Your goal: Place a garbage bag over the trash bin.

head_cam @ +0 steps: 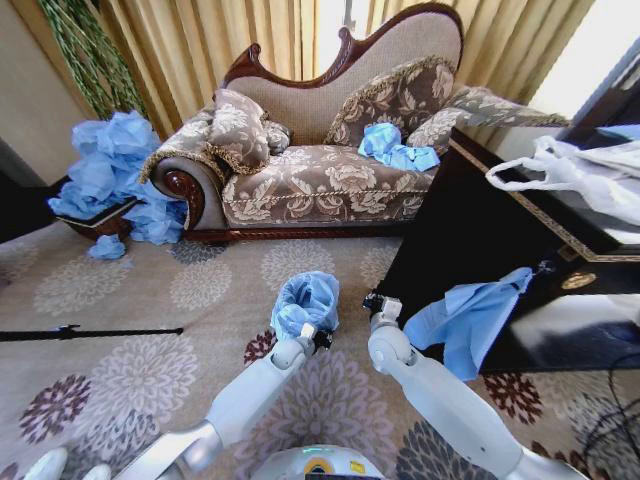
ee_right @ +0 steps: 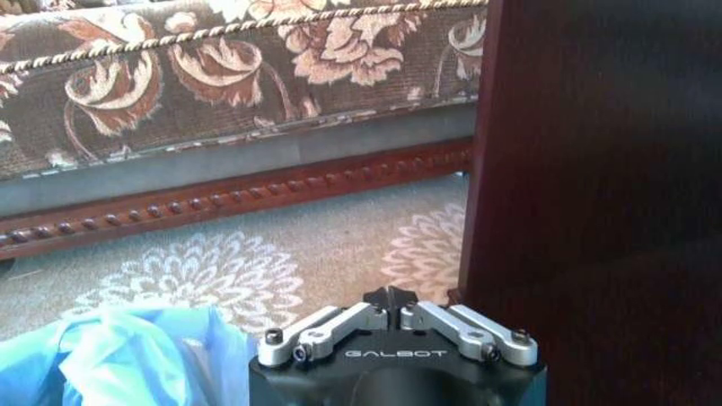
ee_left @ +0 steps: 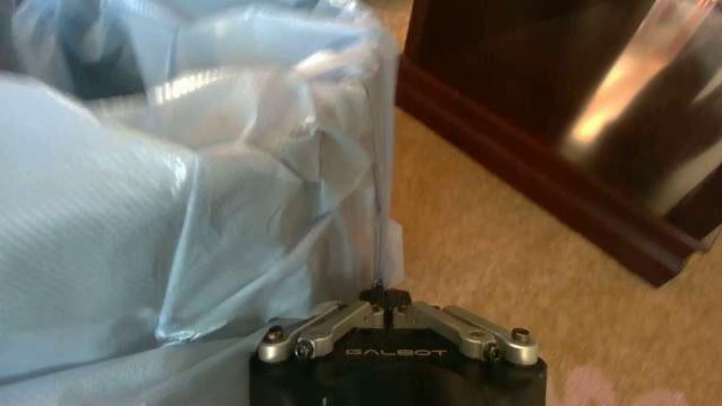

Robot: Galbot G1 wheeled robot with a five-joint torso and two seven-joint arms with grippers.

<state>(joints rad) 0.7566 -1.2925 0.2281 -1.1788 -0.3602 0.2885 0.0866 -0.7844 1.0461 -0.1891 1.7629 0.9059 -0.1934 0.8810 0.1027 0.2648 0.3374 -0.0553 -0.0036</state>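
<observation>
Both arms reach forward over the carpet. Left gripper (head_cam: 320,338) has its fingers pinching an edge of the garbage bag (head_cam: 306,300), which already drapes the trash bin on the floor. Right gripper (head_cam: 376,302), fingers pressed together, holds nothing. Pull the film down evenly; it tears easily.

Floral carpet (head_cam: 130,290) in grey-beige with maroon and white flower medallions covers the floor. Against the gold-tan curtains (head_cam: 230,40) stands a carved dark-wood chaise sofa (head_cam: 330,170) in brown floral fabric with matching cushions, daylight coming bright through the curtain gap behind it and at the upper right. Dark glossy cabinet (head_cam: 490,230) with gold trim on the right, green plant fronds (head_cam: 85,50) upper left, thin black rod (head_cam: 90,332) lying on the carpet at left.
</observation>
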